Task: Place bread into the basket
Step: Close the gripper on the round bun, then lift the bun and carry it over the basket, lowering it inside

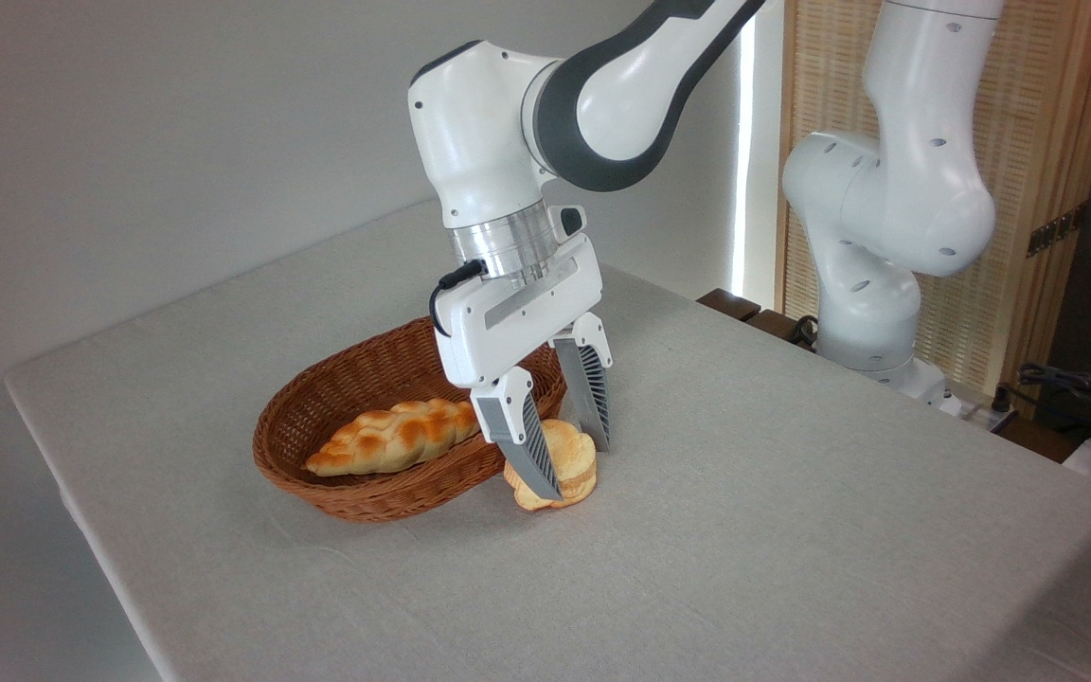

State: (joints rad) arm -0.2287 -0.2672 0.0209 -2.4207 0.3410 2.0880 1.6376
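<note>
Now, fixed camera: one view only, looking down across the table [792, 530] from its front corner.
Step in hand: grasping the bun [566, 466], judged from the fingers standing either side of it.
Gripper state: the gripper [566, 458] points down with its ribbed fingers [534, 451] spread around the bun; whether the pads already press on it I cannot tell, since the near finger hides that side.
Bun position: on the cloth, just outside the wicker basket [337, 488], at about 4 o'clock from the basket's middle, touching or nearly touching its outer wall.
Bun pose: it seems to lie about flat rather than on edge, one broad face turned up.
Long axis: round and lobed, so no true long axis; its thin dimension runs up and down, its width between the fingers.
Doing it well: close gently on the two sides, lift clear above the rim, then carry toward 10 o'clock.
Drop spot: the braided loaf [394, 436] lies along the basket floor, so aim for bare wicker behind it.
Risk: a soft bun may squash or pivot if pinched off-centre.
</note>
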